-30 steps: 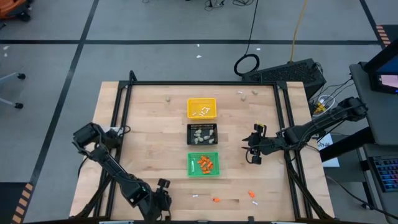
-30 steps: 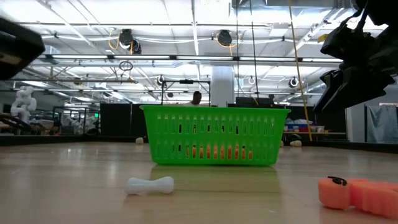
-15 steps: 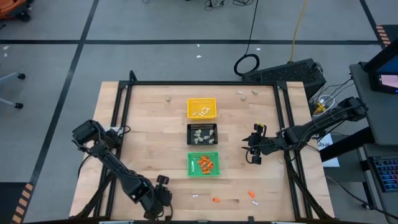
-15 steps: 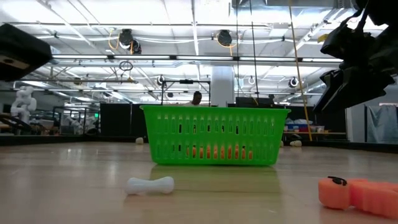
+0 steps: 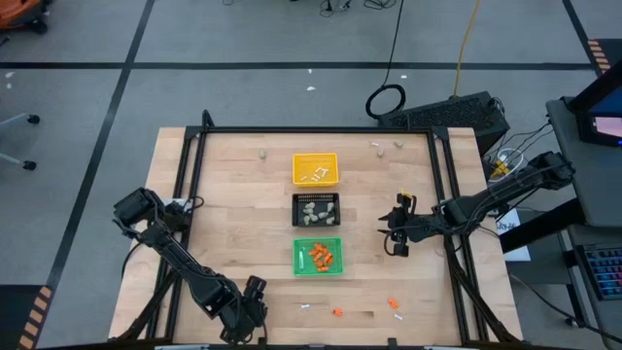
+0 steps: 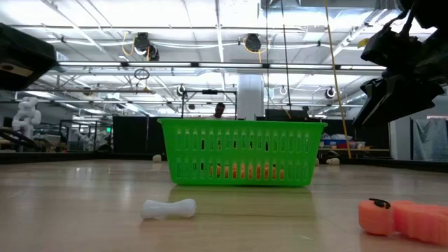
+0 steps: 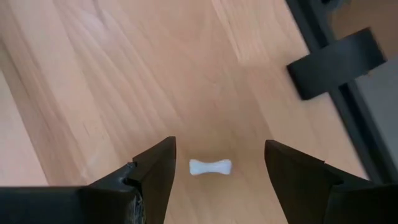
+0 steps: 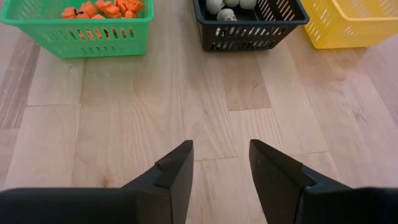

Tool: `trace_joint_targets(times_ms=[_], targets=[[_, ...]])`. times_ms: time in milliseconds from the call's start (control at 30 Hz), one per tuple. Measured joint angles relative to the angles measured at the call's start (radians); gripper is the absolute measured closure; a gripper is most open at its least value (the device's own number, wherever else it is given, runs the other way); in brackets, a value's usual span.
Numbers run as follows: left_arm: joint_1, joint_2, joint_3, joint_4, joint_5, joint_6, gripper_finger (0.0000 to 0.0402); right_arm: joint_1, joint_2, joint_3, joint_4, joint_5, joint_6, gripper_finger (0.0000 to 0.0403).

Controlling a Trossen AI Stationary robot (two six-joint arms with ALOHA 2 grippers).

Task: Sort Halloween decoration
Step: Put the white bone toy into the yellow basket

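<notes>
While the left arm stretches low along the near edge of the surface (image 5: 233, 224), its gripper (image 5: 255, 292) hangs just above the wood with the jaws spread wide on either side of a small white bone (image 7: 210, 167), which lies flat and untouched between them. A second ago those jaws stood closer together, and the gripper has since edged slightly forward and toward the bone. The right arm reaches in from the right side, its gripper (image 5: 398, 242) held over bare wood beside the row of trays, jaws partly apart and holding nothing, in the same place as before. Three trays sit in a line down the middle: the yellow tray (image 5: 316, 168) with white pieces, the black tray (image 5: 317, 209) with beige-grey lumps, and the green tray (image 5: 318, 256) with orange bits. Loose pieces lie near the front edge: an orange bit (image 5: 336, 312) beside another white bone, and one more orange bit and a white piece further right. A few lumps (image 5: 397, 145) rest at the far edge.
</notes>
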Motion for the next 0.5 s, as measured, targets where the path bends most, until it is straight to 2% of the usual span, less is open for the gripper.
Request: trace_joint_targets(times_ms=[333,500], targets=[[0.001,0.015,0.0,-0.011,-0.066,-0.034,0.0155,0.0,0.0,0.0,-0.004,0.0,-0.003,0.0261],[-0.001,0.015,0.0,-0.066,-0.068,-0.034,0.0155,0.0,0.0,0.0,-0.004,0.0,-0.003,0.0261]])
